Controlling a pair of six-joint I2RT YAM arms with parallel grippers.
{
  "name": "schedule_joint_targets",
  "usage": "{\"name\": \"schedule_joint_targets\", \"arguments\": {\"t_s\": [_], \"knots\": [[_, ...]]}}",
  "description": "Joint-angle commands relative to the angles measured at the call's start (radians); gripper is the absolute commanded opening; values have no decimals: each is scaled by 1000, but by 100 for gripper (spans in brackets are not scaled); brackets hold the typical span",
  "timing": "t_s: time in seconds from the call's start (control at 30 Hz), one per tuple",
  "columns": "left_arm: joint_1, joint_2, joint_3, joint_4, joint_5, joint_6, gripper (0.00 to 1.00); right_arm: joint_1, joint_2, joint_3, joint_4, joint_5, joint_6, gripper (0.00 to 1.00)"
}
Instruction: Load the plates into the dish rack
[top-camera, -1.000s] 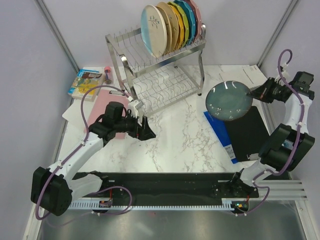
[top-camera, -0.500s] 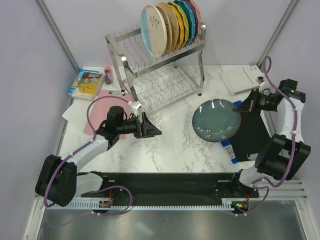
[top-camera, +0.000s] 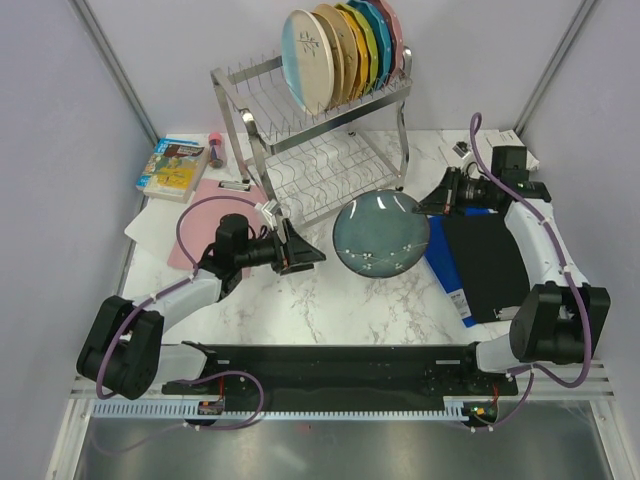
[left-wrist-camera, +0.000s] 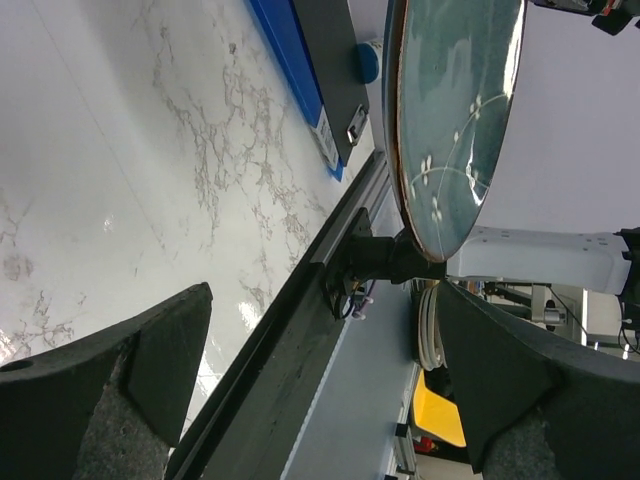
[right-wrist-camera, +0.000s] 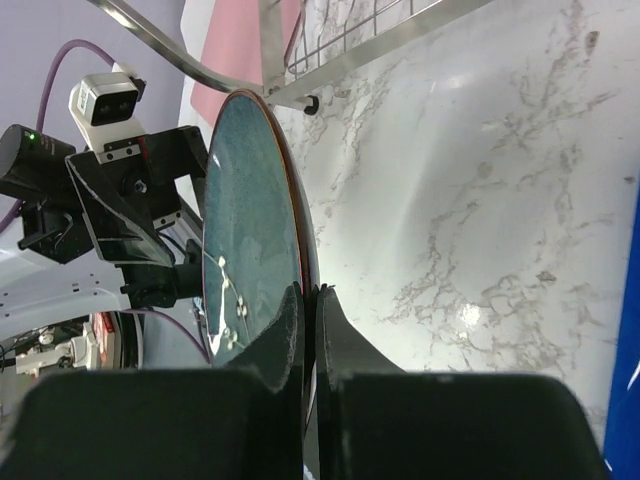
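The overhead view gives the whole layout. The right claw (top-camera: 432, 204) is pinched tight on the rim of the dark teal plate (top-camera: 380, 233). The plate hangs above the worktop (top-camera: 340, 305), tilted face-up, and reaches away from that claw toward the other arm. The dish rack (top-camera: 312, 135) stands just beyond the plate, with a row of upright plates (top-camera: 345, 45) on its top tier. The left claw (top-camera: 306, 256) is spread fully wide and holds nothing, its tips aimed at the plate's far edge and just short of it.

The right wrist view shows the grip itself. There the plate is nearly edge-on, and its reddish-brown rim is clamped between the two fingers. The left wrist view shows the gap ahead of the open claw: the plate's glazed face with white flecks sits ahead of the spread fingers and clear of both. A blue folder (left-wrist-camera: 298, 60) and a black mat (left-wrist-camera: 328, 55) lie off to one side.

The clamped stretch of rim is covered by the fingers. From above, the plate's upper edge overlaps the rack's lower tier, so I cannot tell whether they touch. The left wrist view cuts off the plate's top.
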Motion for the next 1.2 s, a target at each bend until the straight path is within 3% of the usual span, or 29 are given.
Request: {"name": "schedule_joint_targets", "arguments": {"t_s": [0.0, 0.3, 0.57, 0.67, 0.77, 0.8, 0.87, 0.93, 1.0, 1.07, 1.17], "knots": [[-2, 8, 20, 61, -14, -40, 99, 89, -32, -18, 181, -73, 203, 0], [-1, 17, 63, 65, 3, -43, 95, 216, -7, -52, 331, -41, 315, 0], [-1, 28, 90, 93, 69, -31, 75, 293, 30, -60, 416, -10, 369, 0], [-2, 22, 98, 110, 115, -16, 60, 319, 48, -52, 416, 2, 365, 0], [7, 7, 115, 102, 181, -5, 29, 337, 66, -41, 405, 9, 346, 0], [11, -3, 120, 87, 207, -2, 13, 341, 67, -40, 396, 13, 337, 0], [21, -15, 121, 55, 234, 4, 3, 345, 65, -35, 352, 13, 297, 0], [28, -36, 113, 45, 276, 14, 2, 344, 57, -43, 321, -2, 266, 1], [33, -53, 98, 44, 310, 32, 2, 341, 47, -55, 267, -56, 219, 31], [41, -73, 84, 36, 322, 47, 2, 342, 37, -76, 207, -73, 161, 53], [42, -96, 75, 18, 331, 63, 2, 342, 43, -102, 187, -117, 128, 64]]}}
